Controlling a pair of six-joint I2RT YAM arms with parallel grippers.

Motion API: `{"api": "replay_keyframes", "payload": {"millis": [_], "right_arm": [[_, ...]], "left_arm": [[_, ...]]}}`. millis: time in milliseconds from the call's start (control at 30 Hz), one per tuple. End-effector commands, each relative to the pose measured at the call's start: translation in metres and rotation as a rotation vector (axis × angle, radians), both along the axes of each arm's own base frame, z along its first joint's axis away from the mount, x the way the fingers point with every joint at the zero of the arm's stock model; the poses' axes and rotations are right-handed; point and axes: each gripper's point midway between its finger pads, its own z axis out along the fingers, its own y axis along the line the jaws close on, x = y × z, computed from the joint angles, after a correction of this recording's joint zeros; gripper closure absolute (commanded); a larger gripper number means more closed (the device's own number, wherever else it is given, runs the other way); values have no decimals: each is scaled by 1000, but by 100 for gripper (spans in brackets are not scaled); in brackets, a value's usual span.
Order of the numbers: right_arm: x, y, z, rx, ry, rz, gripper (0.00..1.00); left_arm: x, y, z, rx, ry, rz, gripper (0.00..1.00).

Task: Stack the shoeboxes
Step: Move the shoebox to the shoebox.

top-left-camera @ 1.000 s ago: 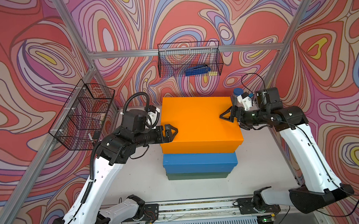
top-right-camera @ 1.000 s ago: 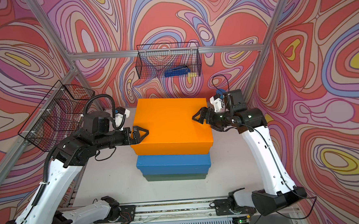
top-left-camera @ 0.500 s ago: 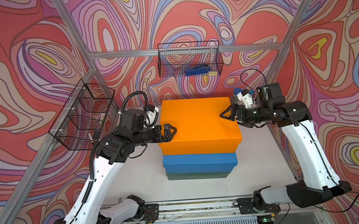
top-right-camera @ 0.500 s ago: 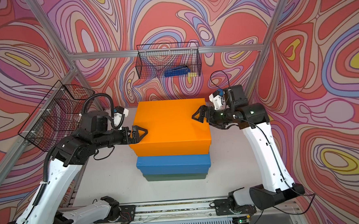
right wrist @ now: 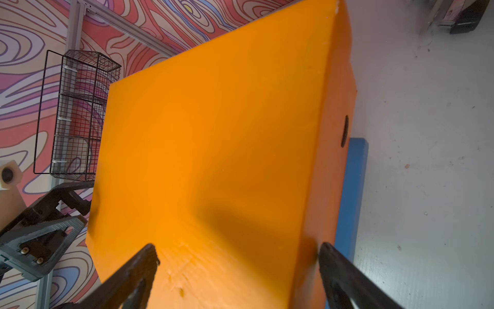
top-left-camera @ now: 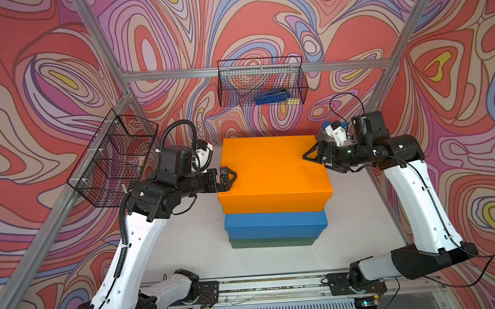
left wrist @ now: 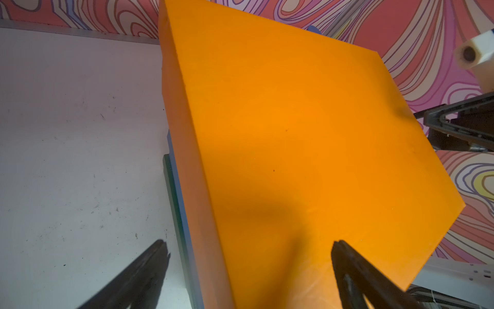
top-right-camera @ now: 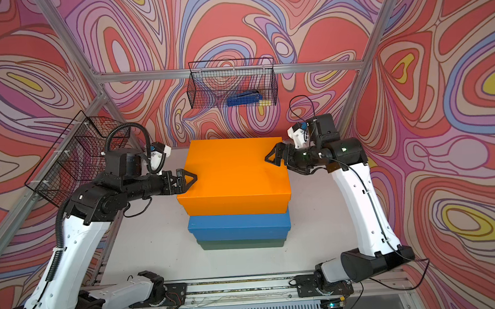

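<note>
In both top views: orange shoebox (top-left-camera: 270,168) sat atop blue shoebox (top-left-camera: 274,223), dark green shoebox (top-left-camera: 271,242) lowest, mid-table (top-left-camera: 187,245). Left pincer (top-left-camera: 230,178) and right pincer (top-left-camera: 313,157) flanked the orange lid.
Left wrist: left pincer (left wrist: 248,248) spread, pinching nothing.
Right wrist: right pincer (right wrist: 236,250) spread likewise.

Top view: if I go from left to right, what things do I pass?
Side wire basket → left pincer → orange shoebox → right pincer.

A back wire basket (top-left-camera: 237,86) holds a blue object (top-left-camera: 271,96), and a side wire basket (top-left-camera: 104,168) hangs beside the white table (top-left-camera: 192,239).
</note>
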Motion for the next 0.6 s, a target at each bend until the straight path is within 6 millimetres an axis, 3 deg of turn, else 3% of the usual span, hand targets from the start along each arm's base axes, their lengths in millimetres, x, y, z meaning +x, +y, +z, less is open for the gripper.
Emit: {"api": "replay_keyframes", "payload": {"millis": [0, 333, 567], "right_arm": [[6, 5, 5, 23, -17, 25, 7], [7, 12, 4, 72, -6, 44, 15], [-3, 12, 9, 101, -6, 31, 20]], "left_arm": [[-1, -7, -3, -2, 34, -49, 7], [-2, -21, 1, -81, 58, -93, 14], [-9, -32, 8, -150, 91, -122, 20]]}}
